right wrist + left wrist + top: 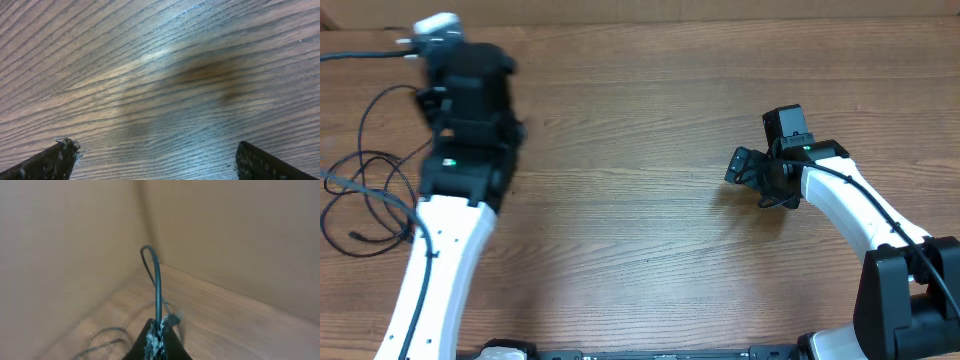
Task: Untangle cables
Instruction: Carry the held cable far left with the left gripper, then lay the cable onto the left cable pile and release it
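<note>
left end effector (158,330) pinching cable (159,280) | right end effector (156,148) spread, cables (360,158) well apart

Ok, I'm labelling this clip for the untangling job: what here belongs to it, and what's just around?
Belongs: cables, one strand pinched in the shut left gripper; the open right gripper, over bare wood.
Just around: wooden table; thick wire fixed along the right arm.
</note>
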`<state>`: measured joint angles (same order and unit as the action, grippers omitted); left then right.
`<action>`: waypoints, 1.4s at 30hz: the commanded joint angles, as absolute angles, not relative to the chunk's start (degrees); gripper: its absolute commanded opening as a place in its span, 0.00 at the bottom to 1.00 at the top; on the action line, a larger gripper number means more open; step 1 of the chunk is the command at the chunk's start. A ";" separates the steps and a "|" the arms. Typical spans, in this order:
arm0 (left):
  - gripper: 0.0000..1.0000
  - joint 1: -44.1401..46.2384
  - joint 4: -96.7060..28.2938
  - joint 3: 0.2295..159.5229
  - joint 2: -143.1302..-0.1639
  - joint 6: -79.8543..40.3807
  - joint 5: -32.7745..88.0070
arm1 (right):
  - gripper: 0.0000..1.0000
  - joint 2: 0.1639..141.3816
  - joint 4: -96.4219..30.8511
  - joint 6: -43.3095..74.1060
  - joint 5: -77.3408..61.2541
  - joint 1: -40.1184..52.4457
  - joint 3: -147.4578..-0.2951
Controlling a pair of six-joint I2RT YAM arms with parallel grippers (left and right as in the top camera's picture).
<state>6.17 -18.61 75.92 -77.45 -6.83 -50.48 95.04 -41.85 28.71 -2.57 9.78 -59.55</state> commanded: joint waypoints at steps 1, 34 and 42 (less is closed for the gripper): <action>0.04 -1.08 -18.15 77.14 -76.47 -3.81 -55.05 | 1.00 95.29 -41.65 29.17 -2.00 9.82 -59.20; 0.89 -22.37 -37.52 76.99 -89.47 -7.68 1.56 | 1.00 95.29 -41.67 29.15 -2.00 9.82 -59.20; 0.52 -20.53 -48.29 76.97 -93.73 -7.92 7.31 | 1.00 95.29 -41.67 29.15 -2.00 9.82 -59.20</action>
